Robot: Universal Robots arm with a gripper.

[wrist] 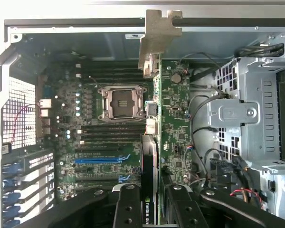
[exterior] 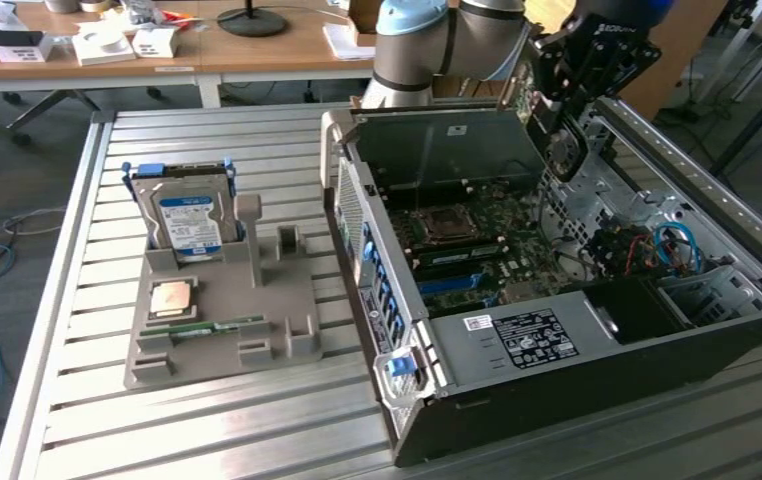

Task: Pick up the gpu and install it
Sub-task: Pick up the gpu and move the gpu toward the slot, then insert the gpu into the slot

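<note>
1. Farthest from the gripper, at the exterior view's left, a grey holder tray [exterior: 288, 310] rests on the slatted metal table [exterior: 74, 300]. A silver-and-blue hard drive [exterior: 192, 215] stands upright in it. A processor chip [exterior: 172, 298] and a thin green memory stick [exterior: 221, 326] lie flat in its front part.
2. Nearer the gripper, the open computer case [exterior: 515, 345] lies on its side with the motherboard [exterior: 488, 250] facing up. The processor socket [wrist: 122, 102] sits below the gripper and a little aside of it.
3. The gripper [exterior: 563, 110], on the robot arm [exterior: 421, 40], hangs over the far part of the case. It is clenched on the gpu [exterior: 564, 150]. In the wrist view its black fingers [wrist: 128, 209] stand on either side of the card.
4. The gpu [wrist: 150, 171] hangs edge-on from the gripper [wrist: 152, 202], above the motherboard. Its silver bracket [wrist: 156, 42] is at one end of the card. The card does not touch a slot.
5. Toward the exterior view's right of the gripper are the metal drive cage [wrist: 249, 114] and blue cables [exterior: 675, 245], both apart from the card.
</note>
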